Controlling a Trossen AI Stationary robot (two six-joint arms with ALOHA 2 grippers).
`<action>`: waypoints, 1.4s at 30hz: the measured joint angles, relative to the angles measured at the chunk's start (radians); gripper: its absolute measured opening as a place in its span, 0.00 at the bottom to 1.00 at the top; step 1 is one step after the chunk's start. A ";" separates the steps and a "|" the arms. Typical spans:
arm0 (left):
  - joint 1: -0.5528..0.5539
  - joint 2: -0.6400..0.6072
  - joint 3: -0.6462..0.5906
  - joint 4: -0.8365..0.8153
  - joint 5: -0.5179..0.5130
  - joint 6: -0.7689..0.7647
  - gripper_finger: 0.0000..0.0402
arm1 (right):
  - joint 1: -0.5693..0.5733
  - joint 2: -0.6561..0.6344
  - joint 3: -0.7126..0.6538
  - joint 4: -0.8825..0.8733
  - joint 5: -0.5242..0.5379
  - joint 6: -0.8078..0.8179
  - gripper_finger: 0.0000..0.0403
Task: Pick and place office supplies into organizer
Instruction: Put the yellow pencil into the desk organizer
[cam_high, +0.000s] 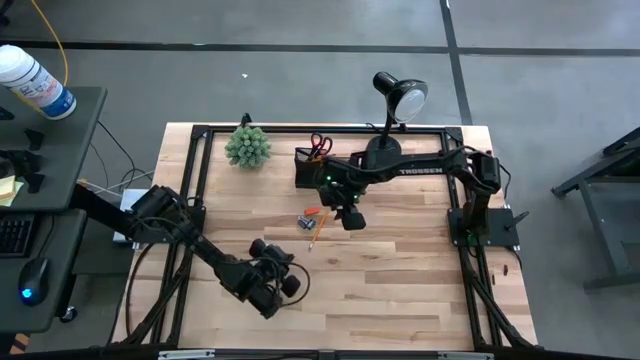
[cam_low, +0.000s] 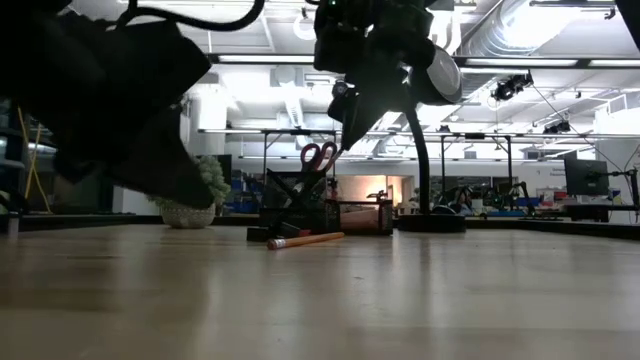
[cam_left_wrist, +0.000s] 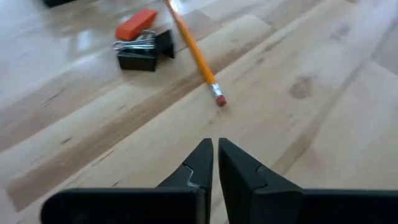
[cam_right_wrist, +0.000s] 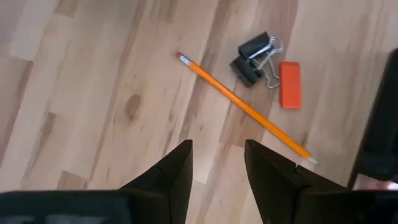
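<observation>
Fingers on the left gripper (cam_left_wrist: 214, 163) were nearly pressed together, only a thin slit between them, and they held nothing. That gripper (cam_high: 283, 283) hung low over the near part of the wooden table (cam_high: 400, 280), pointed at the small heap of supplies farther in. An orange pencil (cam_left_wrist: 194, 53) lay flat on the boards just ahead of it, eraser end nearest, and beyond that sat two black binder clips (cam_left_wrist: 144, 52) touching each other, with a small orange eraser (cam_left_wrist: 135, 23) just beside them. Over that same cluster, the right gripper (cam_right_wrist: 217, 165) hovered above the table with its fingers parted and empty; the pencil (cam_right_wrist: 242, 107), clips (cam_right_wrist: 254, 57) and eraser (cam_right_wrist: 290, 84) all showed past them. Behind, toward the back rail, stood the black organizer (cam_high: 314, 166) with red-handled scissors (cam_high: 320, 145) upright in it. Off to the left rear sat a green spiky plant ball (cam_high: 247, 146), and to the right rear a black desk lamp (cam_high: 398, 100).
</observation>
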 joint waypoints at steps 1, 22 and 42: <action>0.000 0.000 -0.006 0.030 0.000 0.045 0.05 | 0.004 0.000 0.000 0.002 0.002 -0.001 0.35; 0.153 0.000 -0.007 0.282 0.105 0.341 0.29 | 0.025 0.000 0.001 0.024 0.093 -0.054 0.35; 0.153 0.024 -0.007 0.283 0.138 0.231 0.26 | 0.025 0.000 0.001 0.145 0.037 -0.055 0.35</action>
